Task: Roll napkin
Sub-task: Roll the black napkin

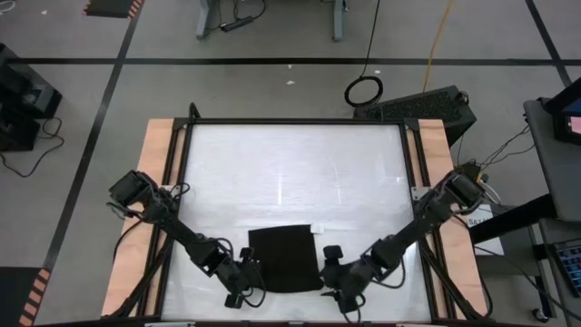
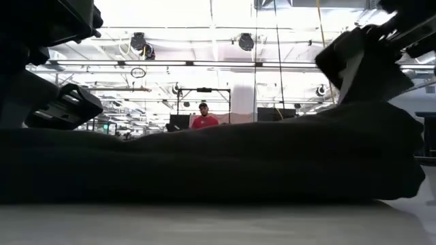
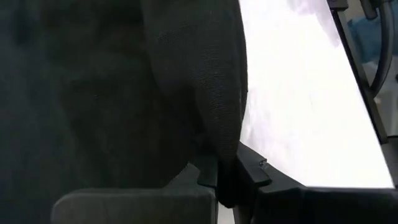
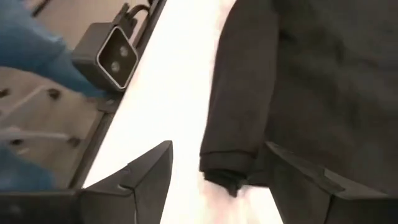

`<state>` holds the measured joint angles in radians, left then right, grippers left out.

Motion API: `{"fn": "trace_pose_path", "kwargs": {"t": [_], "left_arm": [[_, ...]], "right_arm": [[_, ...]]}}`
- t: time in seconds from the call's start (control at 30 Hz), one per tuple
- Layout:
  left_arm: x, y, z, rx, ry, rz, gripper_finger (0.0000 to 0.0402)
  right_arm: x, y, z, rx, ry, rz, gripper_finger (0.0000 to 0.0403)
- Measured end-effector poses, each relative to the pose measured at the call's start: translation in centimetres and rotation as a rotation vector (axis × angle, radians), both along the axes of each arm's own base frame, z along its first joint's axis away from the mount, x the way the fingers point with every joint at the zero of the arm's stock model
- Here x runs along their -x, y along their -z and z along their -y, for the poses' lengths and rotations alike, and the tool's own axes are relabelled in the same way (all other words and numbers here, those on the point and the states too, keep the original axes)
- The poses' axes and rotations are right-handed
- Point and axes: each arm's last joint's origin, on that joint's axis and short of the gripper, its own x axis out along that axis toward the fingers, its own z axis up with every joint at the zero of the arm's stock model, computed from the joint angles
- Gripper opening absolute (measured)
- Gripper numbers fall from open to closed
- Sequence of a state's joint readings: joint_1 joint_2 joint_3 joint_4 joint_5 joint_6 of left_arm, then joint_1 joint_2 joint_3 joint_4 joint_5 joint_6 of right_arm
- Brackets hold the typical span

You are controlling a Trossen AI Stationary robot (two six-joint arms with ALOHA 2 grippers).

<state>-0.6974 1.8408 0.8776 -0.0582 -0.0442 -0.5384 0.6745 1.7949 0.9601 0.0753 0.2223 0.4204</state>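
Black napkin point(image 1: 283, 259) lies partly rolled near the white bench's point(image 1: 290, 173) front edge. Left end effector point(image 1: 243, 280) is clamped on its left edge; right end effector point(image 1: 332, 272) stands apart, straddling its right rolled end.

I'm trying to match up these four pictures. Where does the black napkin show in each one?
High view: the napkin lies at the table's near edge, between both grippers.
Low view: it fills the middle as a dark band.
Left wrist view: it covers the left and centre, pinched by the left gripper.
Right wrist view: its rolled edge shows between the open right gripper's fingers.
Shared landmark: the white tabletop.
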Motion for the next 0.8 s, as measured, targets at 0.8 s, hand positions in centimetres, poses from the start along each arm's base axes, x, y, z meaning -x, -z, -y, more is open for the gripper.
{"fn": "trace_pose_path", "kwargs": {"t": [0.8], "left_arm": [[-0.3,-0.1,-0.3,0.087,-0.028,-0.046,0.0013]], "right_arm": [[-0.4,1.7,-2.5,0.202,-0.045,0.131,0.0238]]}}
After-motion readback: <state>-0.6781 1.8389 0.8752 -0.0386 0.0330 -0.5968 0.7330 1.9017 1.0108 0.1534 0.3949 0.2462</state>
